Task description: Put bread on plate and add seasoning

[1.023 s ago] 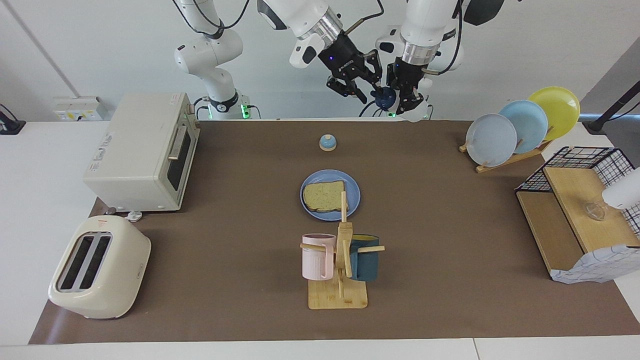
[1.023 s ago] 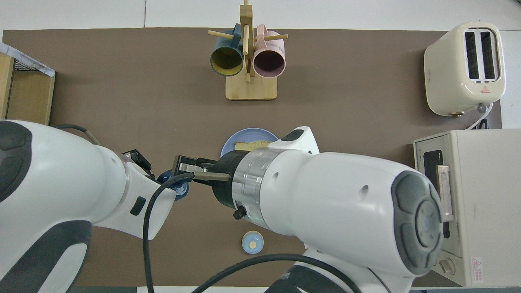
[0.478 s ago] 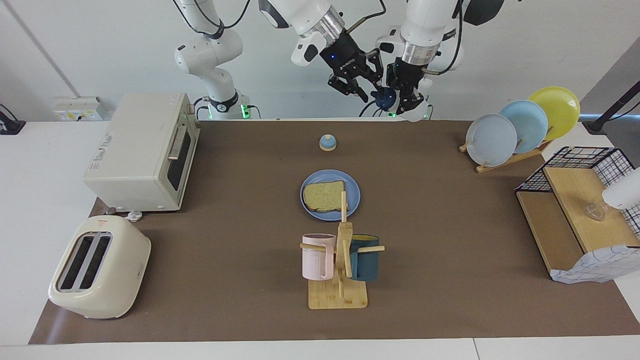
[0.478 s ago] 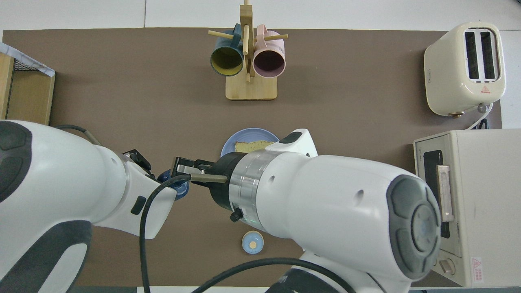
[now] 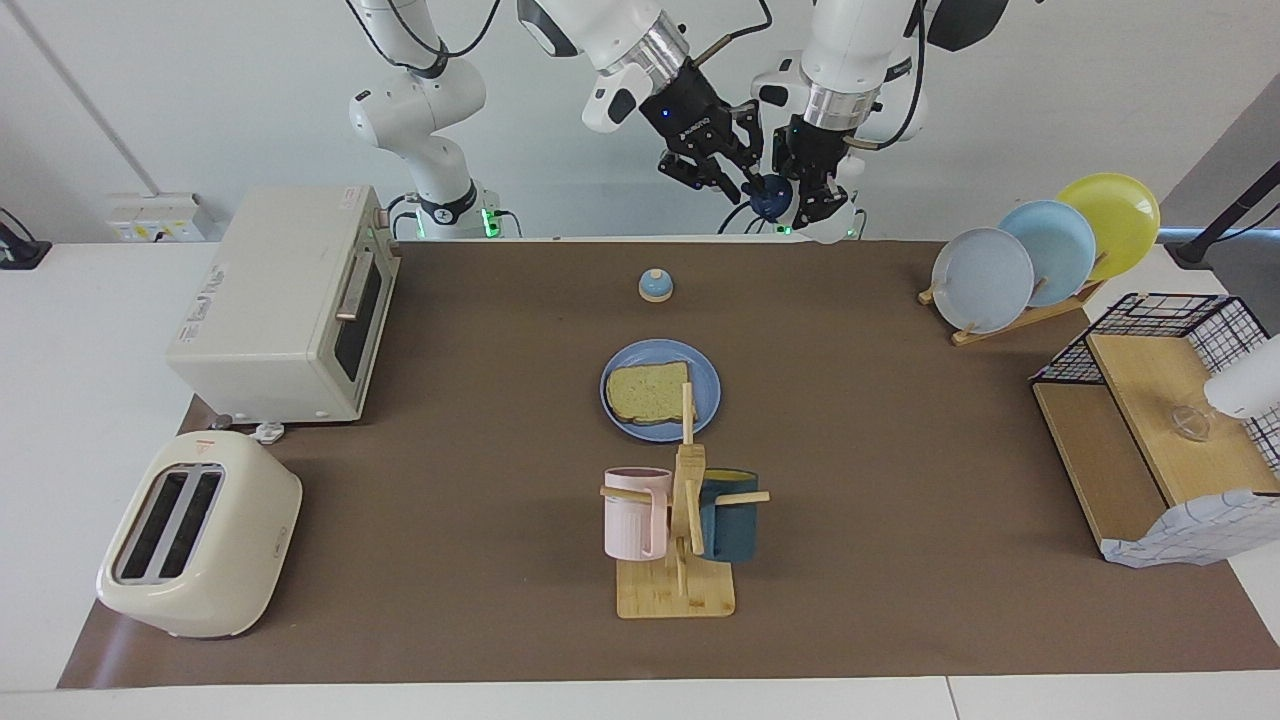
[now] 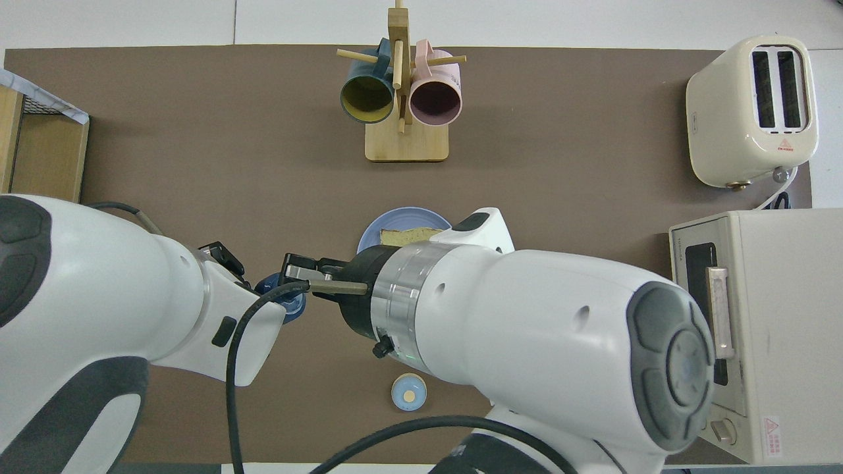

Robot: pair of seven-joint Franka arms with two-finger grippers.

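The bread [image 5: 650,392] lies flat on the round blue plate [image 5: 707,398] mid-table; in the overhead view the plate [image 6: 395,220] and the bread [image 6: 409,234] are partly covered by my right arm. My left gripper [image 5: 812,200] is shut on the seasoning bottle [image 5: 768,196], held in the air over the table edge at the robots' end, its dark blue cap toward my right gripper. My right gripper [image 5: 745,178] is open, its fingers right at the cap. In the overhead view the cap [image 6: 284,303] shows just under the right gripper [image 6: 296,271].
A small blue-domed bell [image 5: 655,286] sits nearer to the robots than the plate. A mug rack [image 5: 680,530] with two mugs stands farther out. A toaster oven [image 5: 285,305] and a toaster [image 5: 195,535] are at the right arm's end; a plate rack [image 5: 1040,250] and a wire shelf [image 5: 1160,420] are at the left arm's end.
My right gripper has closed slightly at the bottle's cap. The left gripper with the bottle has barely moved.
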